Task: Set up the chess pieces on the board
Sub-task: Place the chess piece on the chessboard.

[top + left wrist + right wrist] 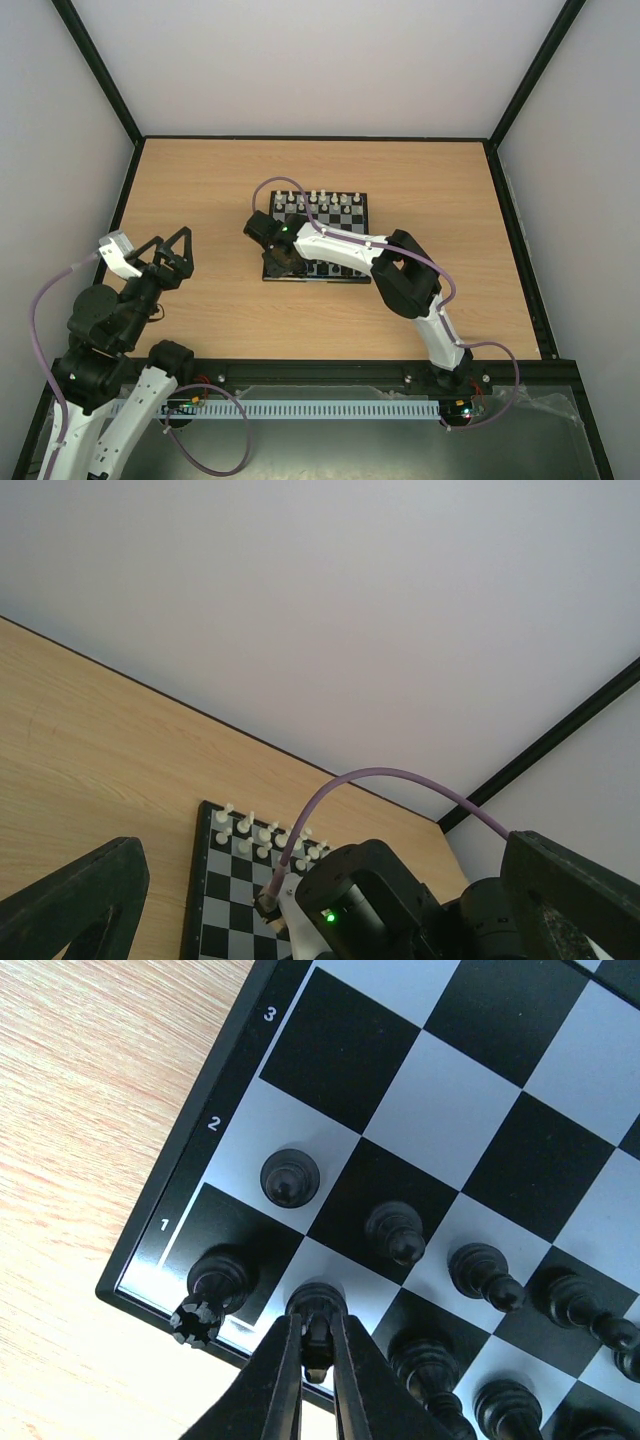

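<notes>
A wooden desk (200, 190) fills the overhead view, with the small checked board (352, 222) lying flat at its centre. The right arm (340, 250) stretches from the lower right of the frame across the board to its lower left corner. The left arm (110, 320) is folded at the far left, well apart from the board. The left gripper (170, 237) is spread wide with nothing in it.

Seen from its own wrist, the right gripper (317, 1325) enters from the bottom centre. Its two fingers are drawn nearly together on a black piece (317, 1298) and appear to pinch its top. I cannot tell which kind of piece it is. It stands upright, its long axis pointing up at the camera. It is on the pale first-rank square at the bottom edge of the frame.

Just left of it, a black rook (210, 1285) stands on the dark corner square, close to the left finger. Above them a black pawn (290, 1177) stands on the second rank, and more black pieces run off to the lower right. White pieces (320, 198) line the board's upper edge in the overhead view.

The piece looks placed. Opening and lifting away probably depends on the narrow gap to the rook on the left.
</notes>
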Robot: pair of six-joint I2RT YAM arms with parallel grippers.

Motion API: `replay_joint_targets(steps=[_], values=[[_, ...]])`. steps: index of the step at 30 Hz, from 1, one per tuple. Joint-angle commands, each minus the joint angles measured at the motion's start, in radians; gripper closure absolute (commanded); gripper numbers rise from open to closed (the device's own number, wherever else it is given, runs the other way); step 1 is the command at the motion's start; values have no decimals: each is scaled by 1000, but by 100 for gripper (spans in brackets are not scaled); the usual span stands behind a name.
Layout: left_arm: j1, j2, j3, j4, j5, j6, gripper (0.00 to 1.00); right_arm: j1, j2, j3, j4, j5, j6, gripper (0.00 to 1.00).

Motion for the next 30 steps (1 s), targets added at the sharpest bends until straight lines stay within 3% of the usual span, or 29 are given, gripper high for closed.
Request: replay_joint_targets(steps=[1,8,22,30], values=[[1,7,-7,15,3,12,0,-4,-13,-32,-74,-2,0,89],[1,8,-3,14,3,13,0,-4,-25,-31,-67,-8,0,81],[1,13,-2,20,4,16,1,-3,-54,-24,-54,-13,-2,76],[1,22,-1,29,8,15,1,-4,-99,-16,-47,-10,2,67]])
